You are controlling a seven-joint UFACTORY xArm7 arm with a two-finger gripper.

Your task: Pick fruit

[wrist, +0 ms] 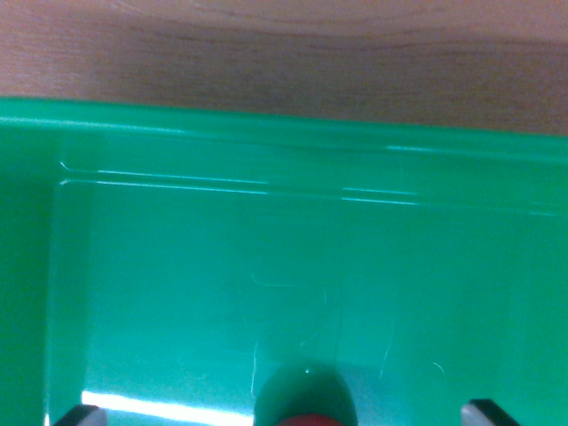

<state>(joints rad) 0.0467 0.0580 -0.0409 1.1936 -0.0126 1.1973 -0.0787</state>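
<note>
Gripper (287, 415) is open over my green tray (266, 160); red fruit (311, 420) sits between its fingertips, mostly cut off below.

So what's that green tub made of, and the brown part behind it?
The green tub looks like smooth, glossy plastic: light glints off its moulded ridges and fine scratches show. The brown surface behind looks like wood or wood-look laminate, with faint grain lines and a duller finish.

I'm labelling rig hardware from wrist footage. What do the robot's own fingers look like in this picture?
Very little shows. Only two finger tips poke in at the bottom edge: one at the wrist view's left and one at its right. Each looks dark with a pale, whitish face. No cables, markings or arm body are visible.
</note>
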